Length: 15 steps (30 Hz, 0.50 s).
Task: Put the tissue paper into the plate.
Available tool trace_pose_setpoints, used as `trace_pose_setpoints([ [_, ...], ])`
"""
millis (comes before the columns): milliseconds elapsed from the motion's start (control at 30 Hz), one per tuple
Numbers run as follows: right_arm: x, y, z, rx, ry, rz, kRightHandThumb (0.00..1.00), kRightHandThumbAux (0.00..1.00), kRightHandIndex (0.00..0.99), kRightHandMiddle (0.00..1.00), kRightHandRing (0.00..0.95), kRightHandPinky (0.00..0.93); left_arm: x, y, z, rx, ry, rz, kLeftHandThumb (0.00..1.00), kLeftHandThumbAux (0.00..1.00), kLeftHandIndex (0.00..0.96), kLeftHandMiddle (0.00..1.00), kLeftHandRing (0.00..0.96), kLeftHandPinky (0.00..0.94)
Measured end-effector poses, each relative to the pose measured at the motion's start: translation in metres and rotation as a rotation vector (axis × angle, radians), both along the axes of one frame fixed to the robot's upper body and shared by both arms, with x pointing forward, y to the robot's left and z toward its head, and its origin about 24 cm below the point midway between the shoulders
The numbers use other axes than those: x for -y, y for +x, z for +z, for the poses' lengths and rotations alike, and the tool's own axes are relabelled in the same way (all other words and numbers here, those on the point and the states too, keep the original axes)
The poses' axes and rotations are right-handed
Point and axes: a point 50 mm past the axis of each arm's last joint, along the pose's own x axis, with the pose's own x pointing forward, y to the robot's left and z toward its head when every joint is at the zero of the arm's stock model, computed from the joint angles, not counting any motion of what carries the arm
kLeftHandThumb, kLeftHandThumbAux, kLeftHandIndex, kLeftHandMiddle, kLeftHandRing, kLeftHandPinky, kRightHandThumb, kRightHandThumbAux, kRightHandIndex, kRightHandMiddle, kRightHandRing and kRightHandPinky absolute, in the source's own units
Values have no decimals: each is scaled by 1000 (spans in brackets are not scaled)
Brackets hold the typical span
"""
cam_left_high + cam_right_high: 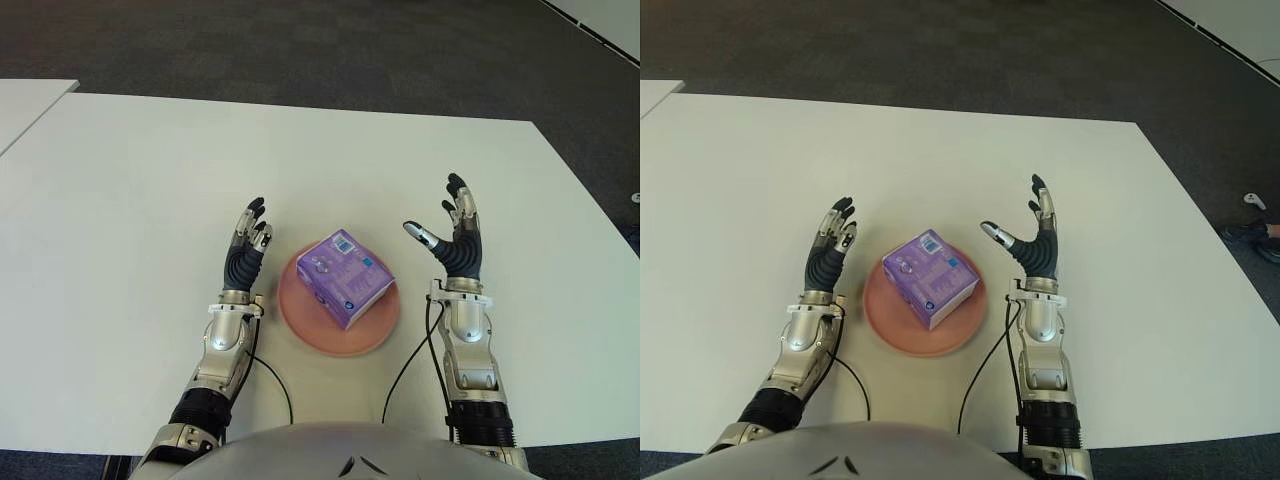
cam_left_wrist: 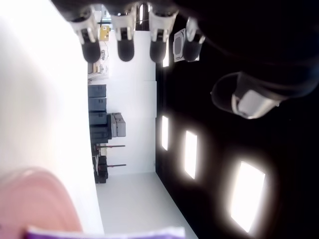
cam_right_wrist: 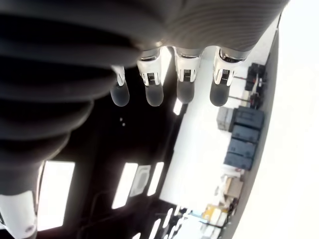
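On the plate [image 1: 372,335]: purple tissue paper pack [image 1: 343,276] lying between left hand [image 1: 246,255] and right hand [image 1: 456,243], both hands released, fingers spread, touching nothing.

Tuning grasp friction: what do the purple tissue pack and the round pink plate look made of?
Purple tissue pack: likely thin plastic film wrap, since its top shows a slight sheen and printed labels. Round pink plate: matte, uniform salmon colour with no glare, probably plastic or unglazed ceramic; cannot tell which. Both the left hand and the right hand are open beside it.
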Motion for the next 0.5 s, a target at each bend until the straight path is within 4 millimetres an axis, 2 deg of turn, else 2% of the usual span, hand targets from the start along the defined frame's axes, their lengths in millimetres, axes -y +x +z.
trace_pose_setpoints([
  [500,-3,0,2,11,28,-7,0,647,0,0,0,0,-4,1,-2,-17,-9,79,0,440,0,0,0,0],
])
